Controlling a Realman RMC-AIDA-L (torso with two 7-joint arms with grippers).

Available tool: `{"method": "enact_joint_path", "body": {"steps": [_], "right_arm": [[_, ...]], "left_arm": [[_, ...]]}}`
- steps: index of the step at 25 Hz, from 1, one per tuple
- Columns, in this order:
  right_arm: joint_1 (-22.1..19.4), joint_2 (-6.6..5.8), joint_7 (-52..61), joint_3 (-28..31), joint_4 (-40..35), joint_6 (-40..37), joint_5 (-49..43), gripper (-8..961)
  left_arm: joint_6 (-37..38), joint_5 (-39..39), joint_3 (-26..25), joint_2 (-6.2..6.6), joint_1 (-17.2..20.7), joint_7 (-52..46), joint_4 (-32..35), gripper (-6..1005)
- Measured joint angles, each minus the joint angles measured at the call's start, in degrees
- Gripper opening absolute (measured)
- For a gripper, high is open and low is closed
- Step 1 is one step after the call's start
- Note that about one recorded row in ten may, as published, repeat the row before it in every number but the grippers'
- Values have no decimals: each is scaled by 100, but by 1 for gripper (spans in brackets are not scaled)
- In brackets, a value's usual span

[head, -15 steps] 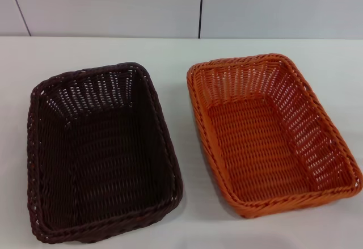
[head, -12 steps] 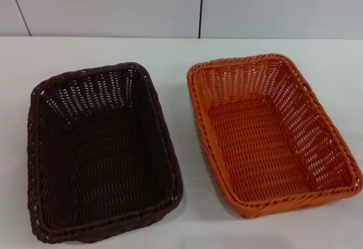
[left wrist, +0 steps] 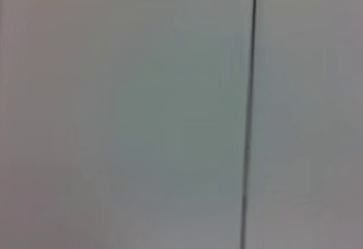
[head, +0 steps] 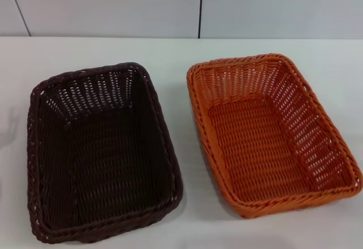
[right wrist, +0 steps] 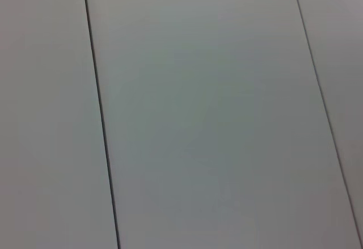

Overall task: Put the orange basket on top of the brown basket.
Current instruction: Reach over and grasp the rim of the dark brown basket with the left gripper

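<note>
The orange basket (head: 266,135) sits on the white table at the right in the head view, empty, its long side running front to back. The brown basket (head: 99,152) sits beside it at the left, empty, with a gap of bare table between them. Neither gripper shows in the head view. Both wrist views show only a pale panelled wall with dark seams, and no fingers.
The white table (head: 176,56) runs back to a pale panelled wall (head: 113,5) with a dark vertical seam. A faint shadow lies on the table at the far left edge (head: 5,135).
A faint shadow has appeared on the table at the far left edge. The baskets have not moved.
</note>
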Motion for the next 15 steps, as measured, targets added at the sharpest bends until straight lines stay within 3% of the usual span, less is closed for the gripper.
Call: {"method": "enact_joint_path", "body": {"steps": [1,2,3,5,6,7,8,9,10,11,12,13,15], "right_arm": [[0,0,0,0,0,0,0,810],[0,0,0,-3,-11,-11,-1,810],[0,0,0,-5,-18,-34,0,810],[12,0,0,-49,-64,-102,0,810],[18,0,0,-60,-74,-127,0,810],[28,0,0,-70,-77,-152,-1,810],[37,0,0,-86,-82,-178,0,809],[44,0,0,-100,-83,-192,0,809],[53,-1,0,-119,-89,-208,0,809],[53,-1,0,-119,-89,-208,0,809],[58,-3,0,-133,-95,-219,-1,809],[62,-6,0,-138,-103,-226,-4,809],[69,-10,0,-162,-148,-268,-22,809]], "left_arm": [[0,0,0,0,0,0,0,783],[-729,205,-222,278,204,92,-882,782],[-936,258,-301,333,258,106,-1085,782],[-2431,668,-892,565,571,160,-2389,781],[-3868,1081,-1523,585,829,176,-3544,781],[-3868,1081,-1523,585,829,176,-3544,781],[-5357,1541,-2076,411,987,252,-4464,781],[-5357,1541,-2076,411,987,252,-4464,781],[-6792,1860,-2590,83,1053,512,-5198,782],[-6792,1860,-2590,83,1053,512,-5198,782],[-7417,1922,-2864,-109,1048,717,-5513,782],[-8297,1972,-3218,-400,1008,1024,-5866,781],[-9506,1973,-3606,-653,879,1311,-6289,780]]}}
